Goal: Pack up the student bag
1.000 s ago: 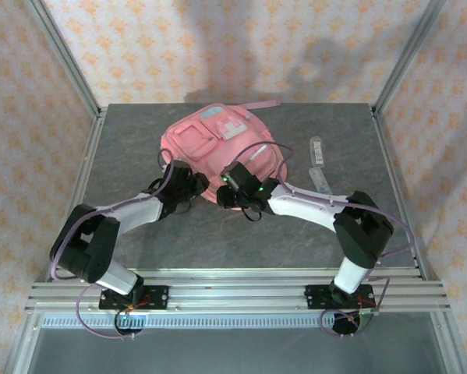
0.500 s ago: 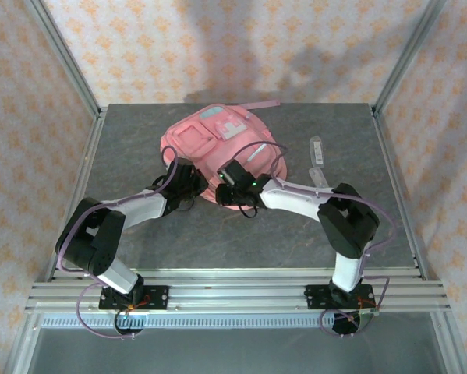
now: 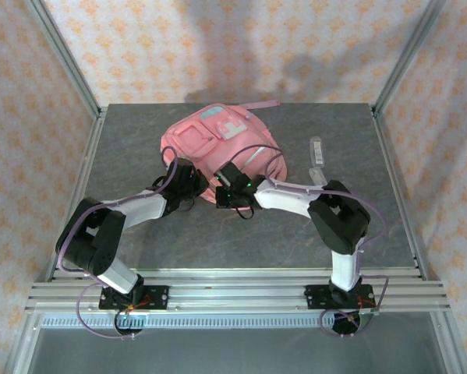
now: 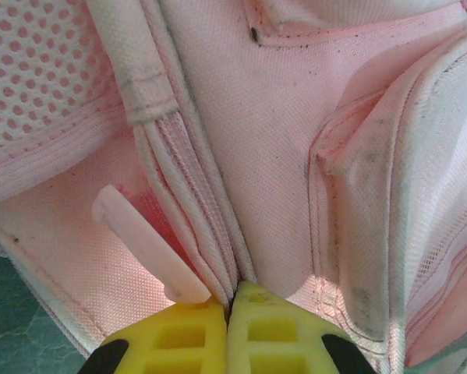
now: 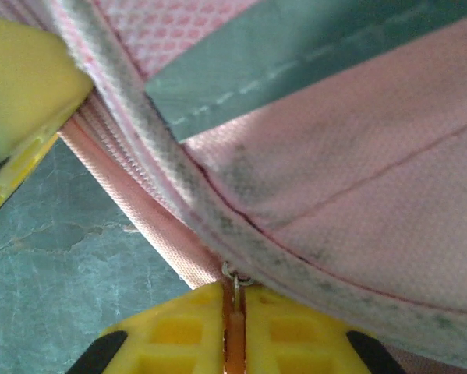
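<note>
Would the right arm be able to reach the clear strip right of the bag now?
Probably not yet: the right hand is closing on the student bag's zip pull, though nothing covers the strip.

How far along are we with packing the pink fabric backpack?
Done: little; both grippers are at the pink fabric backpack. In hand: left gripper pinches its seam, right gripper is closing on a small metal-ringed zip pull. Left: unzip, then load the two clear flat items lying on the grey table.

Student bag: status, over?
Left hand shut on student bag seam. Right hand closing on zipper pull. Bag flat on table, front pockets up. Clear plastic items lie to its right, apart.
</note>
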You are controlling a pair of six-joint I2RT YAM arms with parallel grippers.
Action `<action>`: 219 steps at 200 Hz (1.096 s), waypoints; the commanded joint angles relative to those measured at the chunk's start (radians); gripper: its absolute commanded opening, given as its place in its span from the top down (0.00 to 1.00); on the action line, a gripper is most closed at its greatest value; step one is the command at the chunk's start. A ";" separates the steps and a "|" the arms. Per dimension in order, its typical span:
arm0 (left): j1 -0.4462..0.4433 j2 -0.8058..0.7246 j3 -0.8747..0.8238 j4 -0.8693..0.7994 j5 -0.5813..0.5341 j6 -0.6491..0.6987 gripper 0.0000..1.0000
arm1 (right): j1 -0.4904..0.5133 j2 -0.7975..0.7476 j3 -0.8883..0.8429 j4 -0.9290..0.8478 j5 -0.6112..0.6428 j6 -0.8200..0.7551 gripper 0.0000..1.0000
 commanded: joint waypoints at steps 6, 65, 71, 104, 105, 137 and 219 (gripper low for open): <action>0.002 0.002 -0.002 0.092 -0.010 -0.012 1.00 | 0.017 0.016 0.022 -0.059 0.059 0.026 0.90; 0.004 0.020 -0.002 0.089 -0.034 -0.009 1.00 | 0.023 0.068 0.048 -0.110 0.097 0.020 1.00; 0.004 0.021 -0.002 0.085 -0.038 -0.006 1.00 | 0.022 0.061 0.045 -0.122 0.112 0.018 1.00; 0.025 0.007 0.001 0.046 -0.070 0.028 1.00 | -0.008 -0.045 -0.026 -0.155 0.165 -0.007 1.00; 0.026 0.007 0.001 0.044 -0.070 0.028 1.00 | -0.010 -0.048 -0.030 -0.156 0.166 -0.007 1.00; 0.063 -0.011 -0.001 0.007 -0.084 0.069 1.00 | -0.072 -0.128 -0.125 -0.211 0.205 -0.048 1.00; 0.083 0.001 0.030 -0.002 -0.069 0.088 1.00 | -0.096 -0.242 -0.201 -0.144 0.216 -0.107 1.00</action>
